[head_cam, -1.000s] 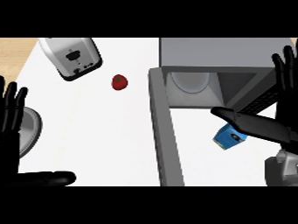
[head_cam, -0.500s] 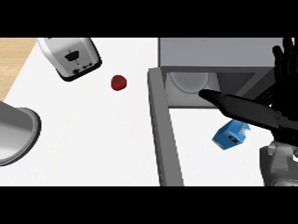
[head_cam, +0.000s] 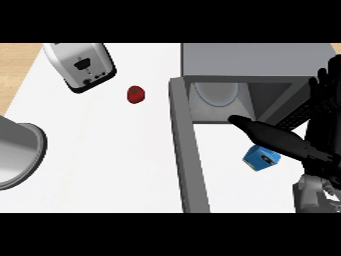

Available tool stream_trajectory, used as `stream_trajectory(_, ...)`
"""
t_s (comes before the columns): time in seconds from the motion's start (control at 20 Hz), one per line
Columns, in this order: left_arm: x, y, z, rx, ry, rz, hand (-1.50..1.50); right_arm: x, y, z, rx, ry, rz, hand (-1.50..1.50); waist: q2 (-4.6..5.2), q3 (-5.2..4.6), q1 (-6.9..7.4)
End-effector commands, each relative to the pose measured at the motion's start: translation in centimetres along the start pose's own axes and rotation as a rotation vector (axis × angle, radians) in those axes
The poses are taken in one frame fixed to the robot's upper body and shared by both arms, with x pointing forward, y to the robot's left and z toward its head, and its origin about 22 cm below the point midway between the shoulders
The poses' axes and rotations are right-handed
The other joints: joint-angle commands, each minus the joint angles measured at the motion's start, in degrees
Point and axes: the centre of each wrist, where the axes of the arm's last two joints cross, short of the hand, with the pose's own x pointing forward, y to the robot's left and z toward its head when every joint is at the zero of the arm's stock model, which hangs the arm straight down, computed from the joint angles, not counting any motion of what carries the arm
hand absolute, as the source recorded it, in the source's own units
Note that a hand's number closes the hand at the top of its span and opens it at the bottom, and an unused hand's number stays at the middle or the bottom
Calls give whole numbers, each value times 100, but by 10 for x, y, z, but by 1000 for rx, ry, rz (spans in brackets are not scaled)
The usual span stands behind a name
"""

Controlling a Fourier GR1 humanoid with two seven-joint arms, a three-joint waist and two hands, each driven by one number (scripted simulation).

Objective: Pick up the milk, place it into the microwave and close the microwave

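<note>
The milk (head_cam: 261, 158) stays ungrasped by the open microwave (head_cam: 254, 60): the right hand (head_cam: 329, 137) has slid past it, fingers straight and holding nothing.

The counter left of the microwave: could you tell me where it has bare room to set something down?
Bare white counter lies below the toaster and the small red object, between the grey cylindrical object at the left edge and the open microwave door. Right of the door is crowded: the milk lies close beside the open right hand.
</note>
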Motion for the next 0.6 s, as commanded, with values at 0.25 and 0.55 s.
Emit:
stream_trajectory(0.25, -1, 14, 14, -4, -8, 9, -150, -62, -6, 0, -64, 57, 14, -150, 10, 4, 8)
stream_trajectory(0.55, 26, 25, 32, -22, 3, -7, -150, -75, -27, 0, -106, 116, 44, -150, -5, 2, 16)
